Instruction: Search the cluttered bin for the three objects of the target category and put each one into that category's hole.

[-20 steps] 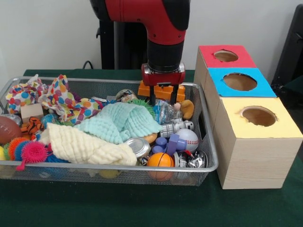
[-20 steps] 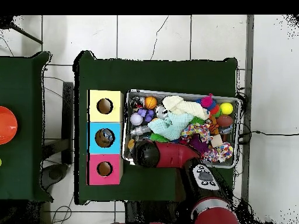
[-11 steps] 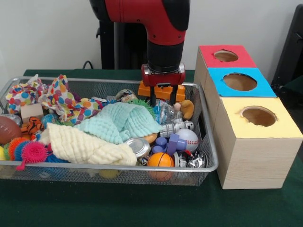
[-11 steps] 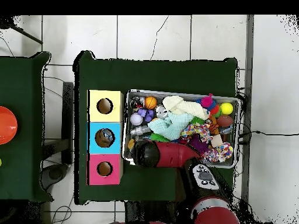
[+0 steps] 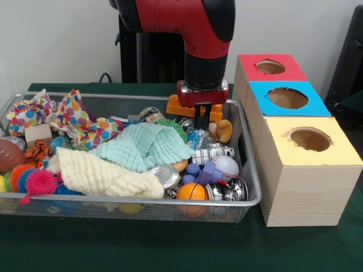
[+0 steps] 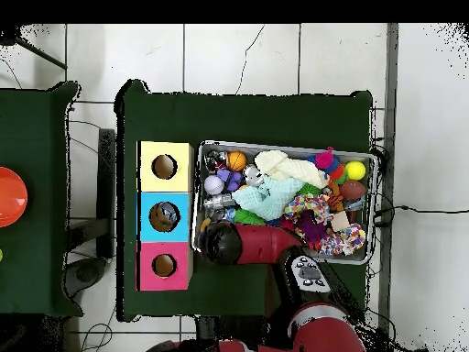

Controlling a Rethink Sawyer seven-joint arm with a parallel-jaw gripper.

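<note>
While the bin (image 5: pixel 249 190) sits packed with toys and cloths, my gripper (image 5: pixel 202 126) hangs low over its far right corner, just in front of an orange block (image 5: pixel 177 106) and just above a crinkled clear wrapper (image 5: pixel 197 137). My 2 black fingers (image 5: pixel 199 116) look drawn close together with nothing between them, though I see them from 1 side only.

Beside my fingers lies a small tan plush (image 5: pixel 224 130). Nearer the camera lie a white ridged toy (image 5: pixel 210 153), a baseball (image 5: pixel 227 166), blue blocks (image 5: pixel 203 172), a small basketball (image 5: pixel 192 192) and a shiny dark ball (image 5: pixel 229 191) against the front rim. A metal can (image 5: pixel 165 176) lies beside the basketball.

A mint cloth (image 5: pixel 143 146) covers the middle of the bin, a cream cloth (image 5: pixel 100 175) lies in front of it, and a polka-dot cloth (image 5: pixel 74 119) spreads toward the left. At the left end are spiky pink and orange balls (image 5: pixel 29 180) and a brown football (image 5: pixel 9 154).

Right of the bin stand 3 boxes in a row, each with 1 round hole in the top: yellow box (image 5: pixel 327 152) nearest the camera, blue box (image 5: pixel 313 103) in the middle, red box (image 5: pixel 292 71) farthest. From overhead, my arm (image 6: pixel 261 245) lies across the bin's edge beside the blue box (image 6: pixel 164 216).
</note>
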